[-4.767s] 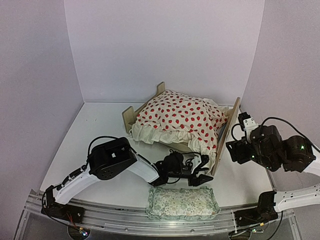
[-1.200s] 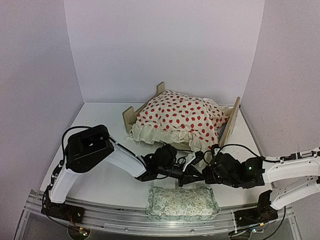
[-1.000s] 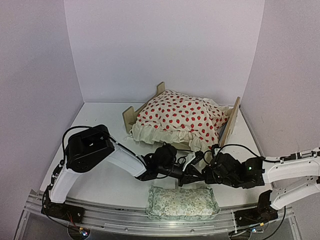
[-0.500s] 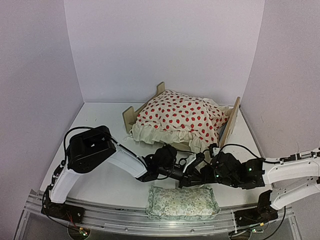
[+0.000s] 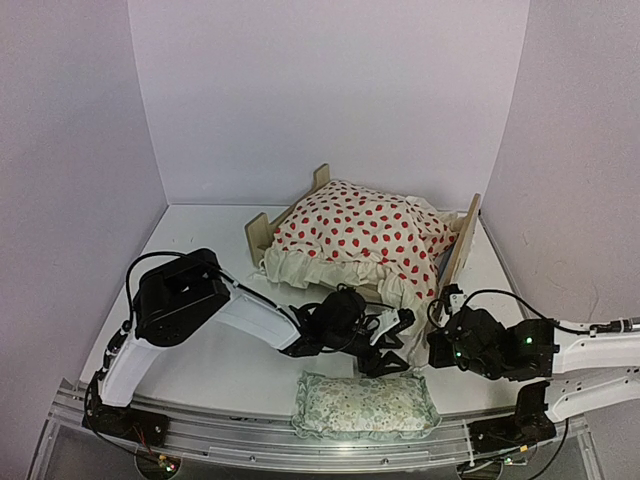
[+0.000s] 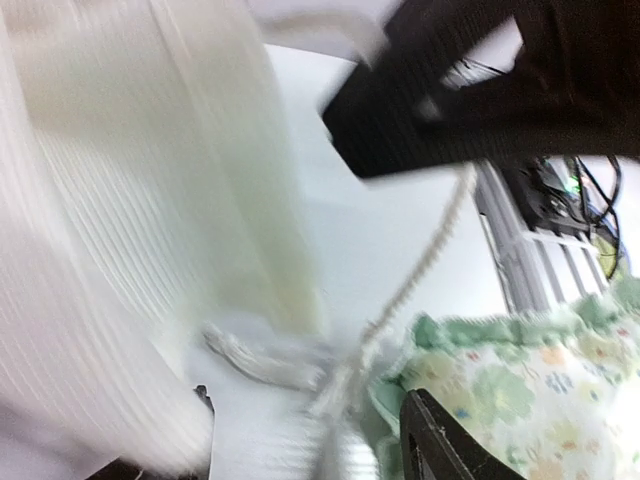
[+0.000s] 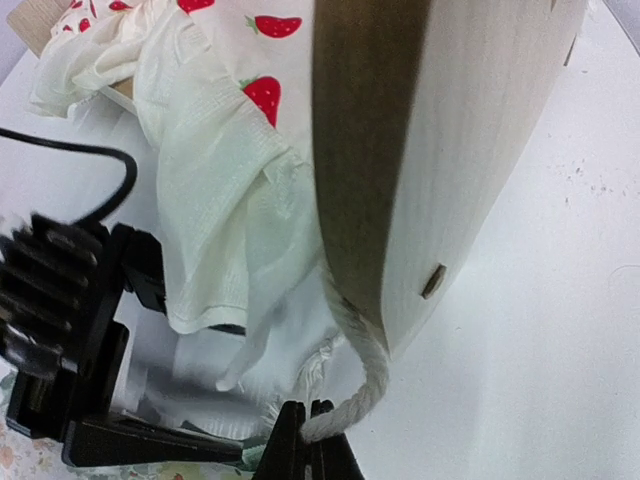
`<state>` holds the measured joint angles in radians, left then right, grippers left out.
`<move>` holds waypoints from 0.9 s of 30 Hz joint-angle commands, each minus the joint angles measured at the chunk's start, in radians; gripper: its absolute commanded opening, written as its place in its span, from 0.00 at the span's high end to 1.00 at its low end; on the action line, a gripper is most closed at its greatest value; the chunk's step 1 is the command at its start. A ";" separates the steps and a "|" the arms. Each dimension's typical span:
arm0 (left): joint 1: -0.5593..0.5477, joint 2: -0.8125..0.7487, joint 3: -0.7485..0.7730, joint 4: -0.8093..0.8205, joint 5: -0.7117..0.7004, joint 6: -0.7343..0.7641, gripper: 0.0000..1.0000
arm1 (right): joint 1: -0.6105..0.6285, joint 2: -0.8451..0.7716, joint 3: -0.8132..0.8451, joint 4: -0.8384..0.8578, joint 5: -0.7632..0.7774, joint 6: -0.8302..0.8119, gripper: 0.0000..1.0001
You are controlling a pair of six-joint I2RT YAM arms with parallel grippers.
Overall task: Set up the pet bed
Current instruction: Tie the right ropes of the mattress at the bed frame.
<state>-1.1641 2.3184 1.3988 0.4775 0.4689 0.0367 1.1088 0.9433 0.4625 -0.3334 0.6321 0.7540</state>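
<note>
Right wrist view is the one to look at. The right gripper (image 7: 308, 432) has its fingers pinched tight on a white cord (image 7: 368, 380), which comes out from under the bottom corner of the tall wooden end board (image 7: 470, 130) of the pet bed (image 5: 258, 230). My guess is the step is sorting out that cord at the corner, either snugging it up or getting it out of the way. Hard to say which.

If it were me, I'd pull slowly along the line of the cord and keep low over the table (image 5: 190, 270). A sideways yank would probably drag or twist that light frame. The cream frill (image 7: 230, 230) hangs right next to the pinch too, so I'd watch it doesn't get caught.

The left gripper (image 5: 394, 342) sits just beside the same corner. Its fingers are spread apart with nothing in them as far as I can see. Its own camera is mostly a blur of frill and cord.

The bed stands toward the back middle of the table, turned at an angle. The strawberry-print cushion (image 5: 360, 235) is inside it, heaped up rather than flat, with its frill spilling over the near rail and down at that corner. The green floral pillow (image 5: 365, 403) isn't in the bed. It lies on the table at the near edge, just in front of both grippers.
</note>
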 commanded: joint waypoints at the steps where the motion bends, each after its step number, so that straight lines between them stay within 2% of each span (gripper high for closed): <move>1: 0.003 0.047 0.105 -0.055 -0.098 0.045 0.37 | 0.002 0.008 0.004 -0.066 0.035 -0.029 0.96; 17: -0.010 0.226 0.363 -0.240 -0.159 0.047 0.46 | 0.002 0.033 -0.011 -0.073 0.074 -0.039 0.91; 27: -0.062 0.219 0.376 -0.351 -0.375 0.080 0.43 | 0.002 0.033 -0.006 -0.073 0.068 -0.038 0.91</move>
<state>-1.2007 2.5168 1.7553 0.2505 0.2050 0.1092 1.1088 0.9798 0.4500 -0.3993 0.6811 0.7217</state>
